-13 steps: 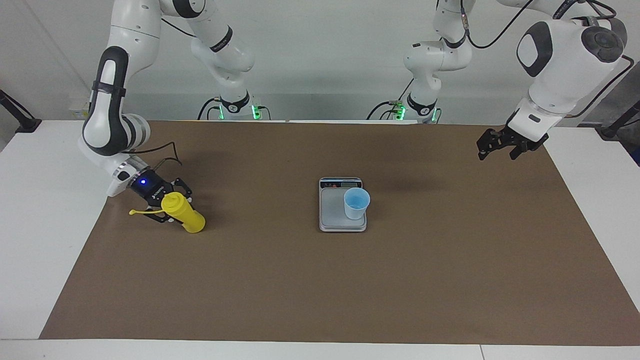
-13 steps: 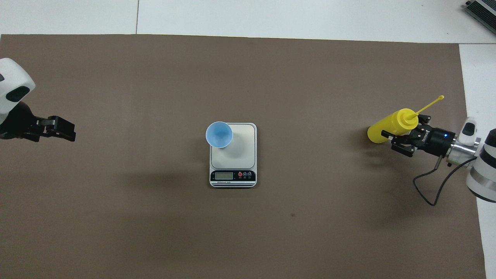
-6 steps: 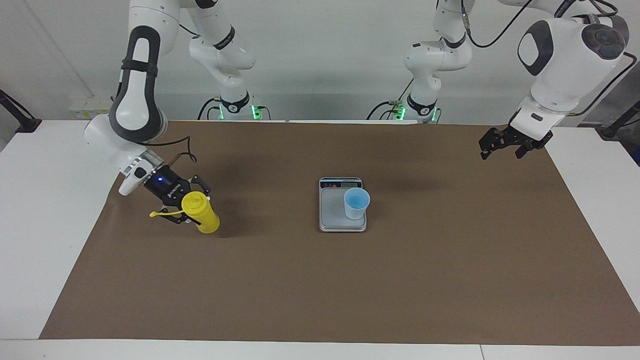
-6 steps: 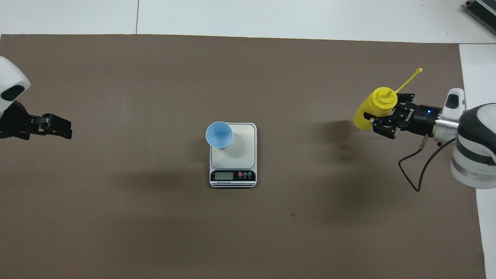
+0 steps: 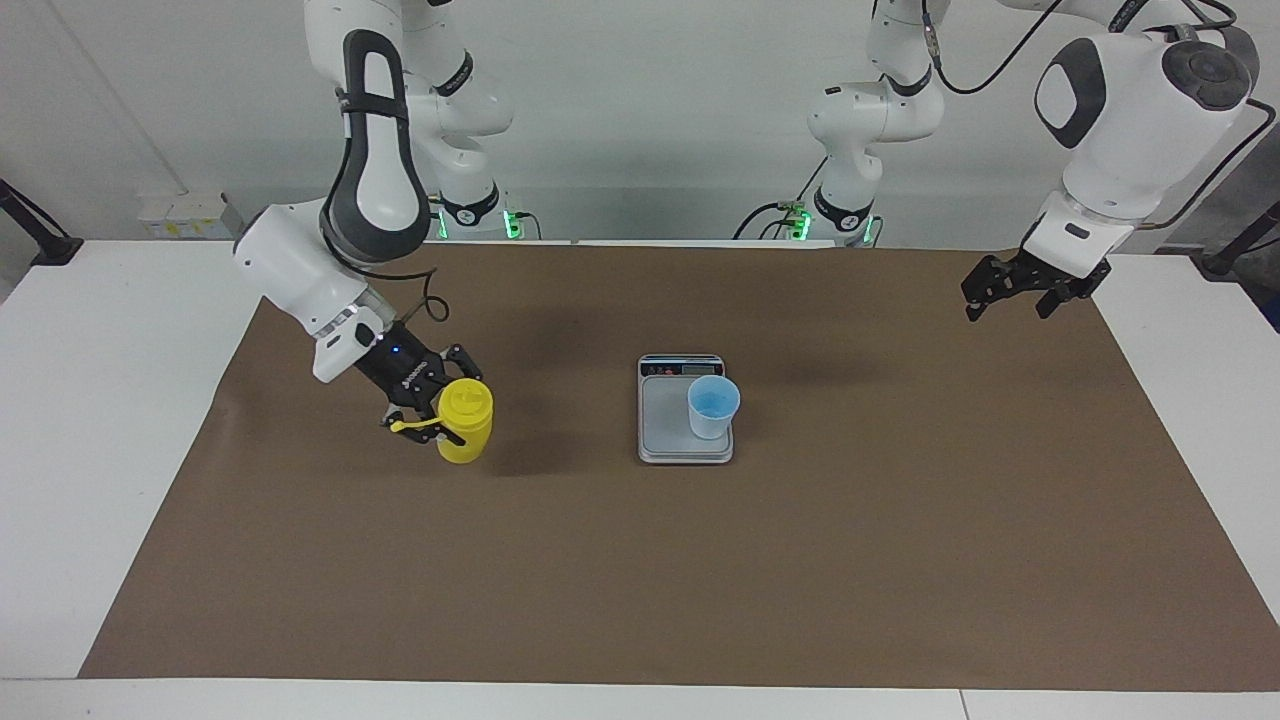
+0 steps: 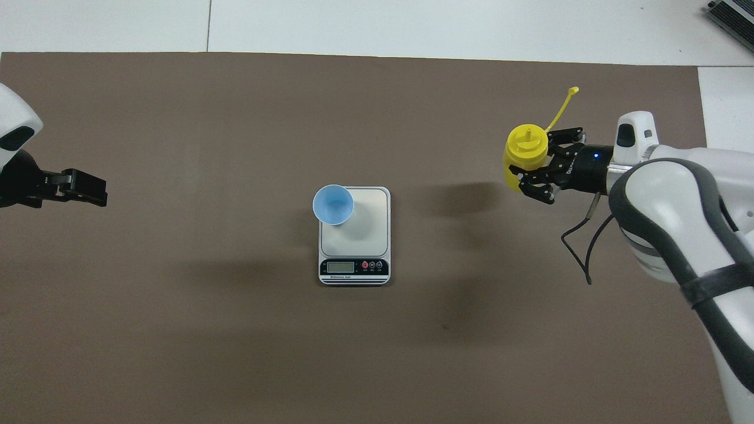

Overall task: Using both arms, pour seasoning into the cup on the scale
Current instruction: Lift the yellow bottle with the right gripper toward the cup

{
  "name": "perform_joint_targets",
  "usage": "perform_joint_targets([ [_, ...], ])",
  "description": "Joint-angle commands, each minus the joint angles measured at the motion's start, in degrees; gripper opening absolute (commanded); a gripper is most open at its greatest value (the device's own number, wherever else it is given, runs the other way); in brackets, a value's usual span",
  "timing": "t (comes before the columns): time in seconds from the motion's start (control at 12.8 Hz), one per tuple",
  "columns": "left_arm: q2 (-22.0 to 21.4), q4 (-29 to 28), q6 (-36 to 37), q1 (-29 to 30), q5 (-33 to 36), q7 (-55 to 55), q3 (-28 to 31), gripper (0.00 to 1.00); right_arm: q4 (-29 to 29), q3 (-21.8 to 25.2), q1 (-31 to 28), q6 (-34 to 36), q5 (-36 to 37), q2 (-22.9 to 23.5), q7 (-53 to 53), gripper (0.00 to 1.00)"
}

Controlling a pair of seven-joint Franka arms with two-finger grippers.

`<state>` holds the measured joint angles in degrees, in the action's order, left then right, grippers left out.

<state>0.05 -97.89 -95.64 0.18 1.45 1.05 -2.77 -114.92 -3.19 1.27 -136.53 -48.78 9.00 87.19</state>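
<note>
The seasoning, a yellow squeeze bottle (image 5: pixel 464 428) (image 6: pixel 525 153), stands upright in my right gripper (image 5: pixel 452 405) (image 6: pixel 533 160), which is shut on its body toward the right arm's end of the mat. Its thin cap strap (image 6: pixel 560 108) sticks out sideways. I cannot tell whether the bottle's base touches the mat. The light-blue cup (image 5: pixel 712 407) (image 6: pixel 333 204) stands on one corner of the scale (image 5: pixel 662 420) (image 6: pixel 368 227) at mid-table. My left gripper (image 5: pixel 1005 305) (image 6: pixel 88 188) hangs open and empty over the left arm's end of the mat, where that arm waits.
A brown mat (image 5: pixel 640 580) (image 6: pixel 235 353) covers most of the white table (image 5: pixel 90 450). A grey device's corner (image 6: pixel 730 16) shows at the table's edge farthest from the robots, toward the right arm's end.
The right gripper has tipped the bottle from lying slanted to upright and carried it toward the scale. The left gripper has barely moved.
</note>
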Motion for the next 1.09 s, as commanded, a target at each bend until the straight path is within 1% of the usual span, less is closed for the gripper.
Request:
perform_joint_targets([
  [0.0,-1.6,-1.6,-1.6,-0.3,0.4,1.0,0.0,1.0,2.0,-0.1,3.3,-1.6,7.7,-0.3,-7.8,0.16],
  [0.23,-1.7,-2.0,-1.7,-0.3,0.2,0.9,0.0,1.0,2.4,-0.1,8.6,-4.7,15.4,0.0,-17.2,0.16],
  [0.39,-1.8,-2.2,-1.7,-0.3,0.1,0.8,0.0,1.0,2.9,-0.1,11.7,-6.5,23.1,0.1,-24.8,0.16],
  [0.55,-2.1,-2.5,-1.7,-0.3,0.1,0.9,0.0,1.0,3.4,-0.2,14.2,-6.7,30.8,0.5,-32.0,0.16],
  [0.78,-2.3,-3.1,-1.7,-0.3,0.1,0.8,0.0,1.0,6.9,-0.2,18.1,-5.9,42.9,3.2,-41.5,0.16],
  [1.02,-3.1,-4.8,-2.4,-0.3,0.1,0.8,0.0,1.0,8.1,-0.2,21.0,-3.8,53.6,3.9,-47.4,0.16],
])
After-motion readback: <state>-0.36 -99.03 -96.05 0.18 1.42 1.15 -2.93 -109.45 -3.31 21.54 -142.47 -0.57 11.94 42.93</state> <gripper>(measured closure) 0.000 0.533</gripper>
